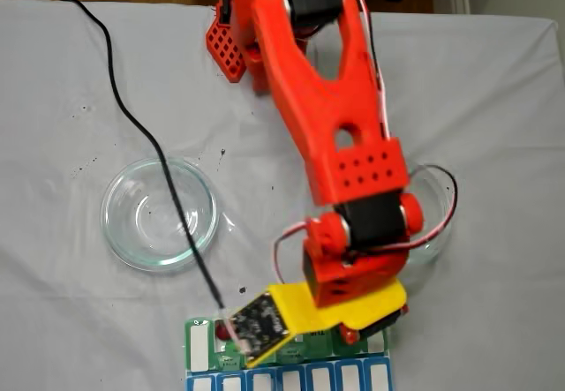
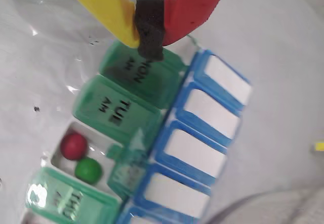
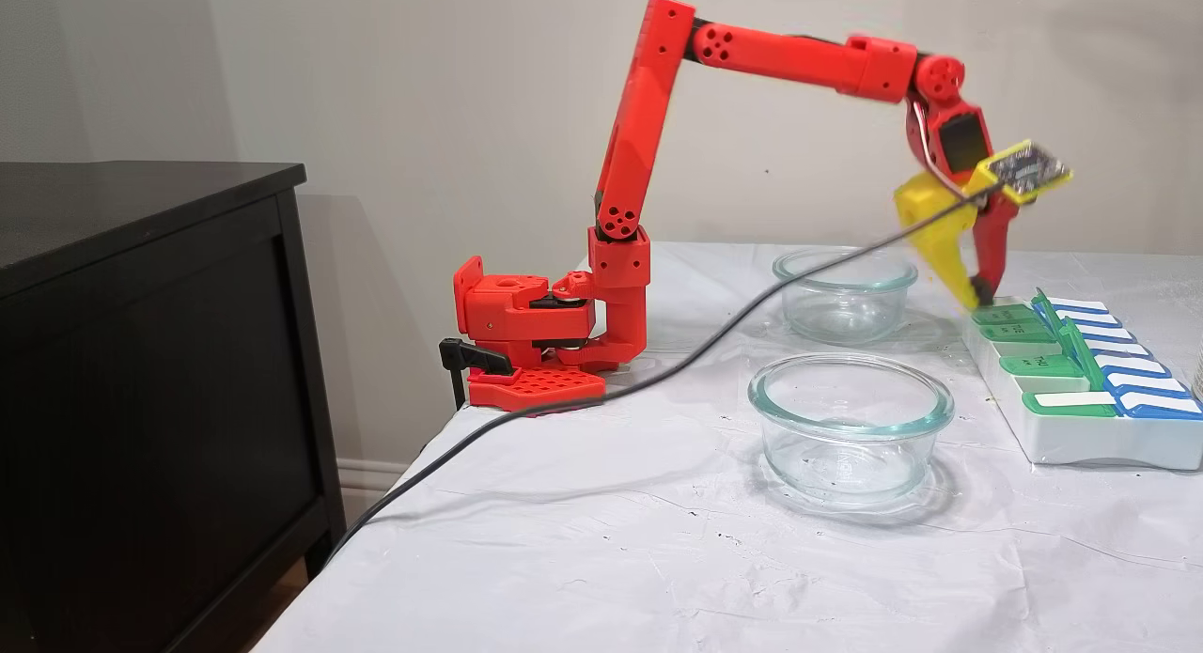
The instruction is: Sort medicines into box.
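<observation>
1. White cloth [image 1: 71, 320] covers the table in a fixed view from above. The red arm [image 1: 335, 100] reaches down to the pill organizer [image 1: 196, 345] at the bottom edge, with its yellow-and-red gripper [image 1: 340, 325] over the green row. One clear glass bowl [image 1: 159, 213] sits left of the arm; a second glass bowl [image 1: 439, 223] is partly hidden behind the wrist. A black cable [image 1: 141, 131] runs to the wrist camera board.

2. In the wrist view the gripper [image 2: 148, 34] hangs just above the MON lid [image 2: 139, 71], its yellow and red fingers pressed together on their black foam pad [image 2: 149, 24] with nothing else between them. Beside the shut TUE lid [image 2: 114, 106], one compartment stands open, holding a dark red ball [image 2: 74, 145] and a green ball [image 2: 88, 169] touching each other. The THU lid [image 2: 66, 201] is shut; the blue row [image 2: 195, 138] lies alongside.

3. In a fixed view from the side, the gripper [image 3: 977, 296] tips are down at the far end of the organizer [image 3: 1081, 437], near the bowl [image 3: 844, 294] behind; the nearer bowl [image 3: 851, 427] looks empty.

4. Judging by their gloss and roundness, the balls are light, hard and prone to rolling or squirting out. A centred pinch across the middle, padded by the foam, should suit best.
</observation>
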{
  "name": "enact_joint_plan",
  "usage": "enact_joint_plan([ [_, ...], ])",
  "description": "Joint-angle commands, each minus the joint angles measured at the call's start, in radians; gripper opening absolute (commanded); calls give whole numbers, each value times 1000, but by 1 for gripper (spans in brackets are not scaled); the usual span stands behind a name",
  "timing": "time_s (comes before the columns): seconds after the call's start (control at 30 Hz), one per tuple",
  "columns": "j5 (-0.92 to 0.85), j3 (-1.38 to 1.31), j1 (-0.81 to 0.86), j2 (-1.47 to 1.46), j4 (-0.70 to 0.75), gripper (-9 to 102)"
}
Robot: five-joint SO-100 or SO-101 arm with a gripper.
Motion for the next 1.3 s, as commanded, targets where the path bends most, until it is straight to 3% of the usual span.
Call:
enact_joint_plan([
  [0.0,-34,-37,40,206,-71,0],
  [0.17,-49,12,81,195,-201,0],
  [0.47,-83,-3,152,61,-250,0],
  [0.87,-110,26,133,40,-147,0],
  [1.27,-101,40,132,-34,-201,0],
])
